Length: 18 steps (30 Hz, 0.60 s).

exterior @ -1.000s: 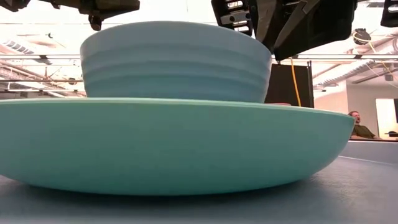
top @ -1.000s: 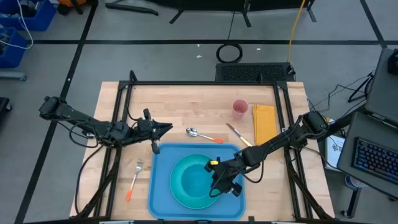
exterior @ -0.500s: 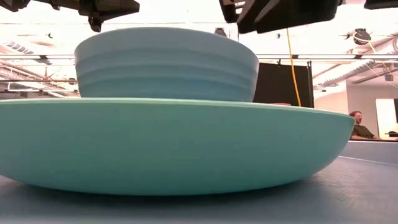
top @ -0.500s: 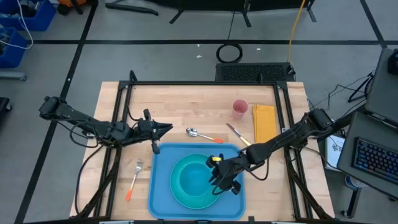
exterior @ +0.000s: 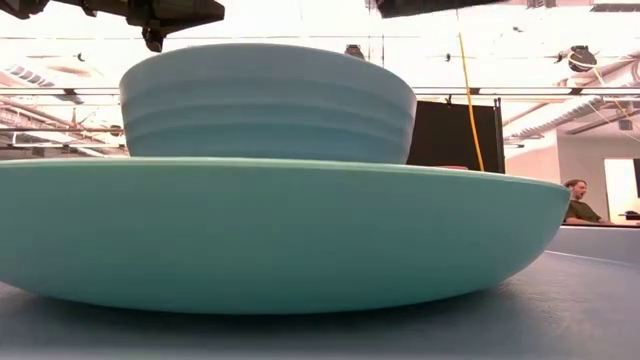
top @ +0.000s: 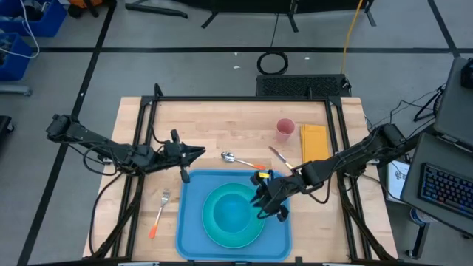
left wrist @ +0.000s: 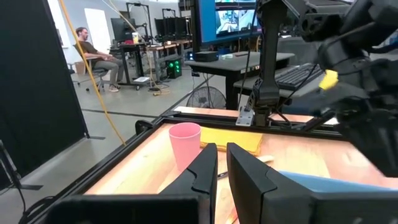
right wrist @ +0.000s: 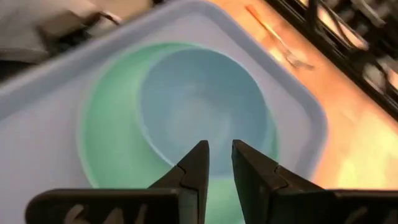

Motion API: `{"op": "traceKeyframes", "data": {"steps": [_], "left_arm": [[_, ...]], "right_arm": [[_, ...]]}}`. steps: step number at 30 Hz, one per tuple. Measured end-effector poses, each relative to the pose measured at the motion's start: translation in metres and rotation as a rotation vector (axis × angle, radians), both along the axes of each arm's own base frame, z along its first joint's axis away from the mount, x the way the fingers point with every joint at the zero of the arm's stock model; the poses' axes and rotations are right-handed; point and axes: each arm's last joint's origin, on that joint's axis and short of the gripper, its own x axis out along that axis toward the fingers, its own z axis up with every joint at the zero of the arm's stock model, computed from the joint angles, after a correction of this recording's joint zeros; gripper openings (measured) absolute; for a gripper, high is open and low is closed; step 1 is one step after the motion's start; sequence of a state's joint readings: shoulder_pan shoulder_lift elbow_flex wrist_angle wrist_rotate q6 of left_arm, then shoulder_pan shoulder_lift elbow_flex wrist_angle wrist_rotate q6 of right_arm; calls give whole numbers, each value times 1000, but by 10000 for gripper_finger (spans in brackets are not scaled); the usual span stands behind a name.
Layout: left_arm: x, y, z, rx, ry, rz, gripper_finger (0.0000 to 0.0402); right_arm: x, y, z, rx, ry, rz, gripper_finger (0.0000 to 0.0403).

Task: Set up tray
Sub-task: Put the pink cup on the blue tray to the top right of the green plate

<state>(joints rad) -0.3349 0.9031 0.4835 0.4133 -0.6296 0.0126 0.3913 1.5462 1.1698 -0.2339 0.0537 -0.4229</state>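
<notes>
The blue tray (top: 191, 238) lies at the table's near middle. A turquoise plate (top: 222, 241) lies on it, and a turquoise bowl (top: 233, 214) stands upright in the plate, as the low view also shows of the bowl (exterior: 265, 100) and the plate (exterior: 270, 230). My right gripper (top: 267, 212) hovers above the plate's right edge, slanting down. In its wrist view the right gripper (right wrist: 219, 152) stands narrowly open with nothing between the fingers, above the bowl (right wrist: 199, 106). My left gripper (top: 198, 152) waits level beyond the tray's far left corner, slightly open and holding nothing.
On the bare wood lie a fork (top: 159, 210) left of the tray, and a spoon (top: 240, 159) and a knife (top: 284, 161) just beyond its far edge. A pink cup (top: 285, 129) and a yellow napkin (top: 313, 144) sit at the far right. Black frame rails border the table.
My right gripper has risen from the bowl's right rim and drawn back toward the table's far edge, leaving the low view. The bowl shifted a little sideways on the plate at first and has stood still since.
</notes>
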Motion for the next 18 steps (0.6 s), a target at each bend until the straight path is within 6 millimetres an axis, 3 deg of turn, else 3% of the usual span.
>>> {"op": "traceKeyframes", "data": {"steps": [10,18], "left_arm": [[0,0,0,-4,-2,-1,42],[0,0,0,-7,-2,-1,42]], "right_arm": [[2,-40,-6,-170,51,-382,64],[6,-69,-8,-159,85,-493,64]]}}
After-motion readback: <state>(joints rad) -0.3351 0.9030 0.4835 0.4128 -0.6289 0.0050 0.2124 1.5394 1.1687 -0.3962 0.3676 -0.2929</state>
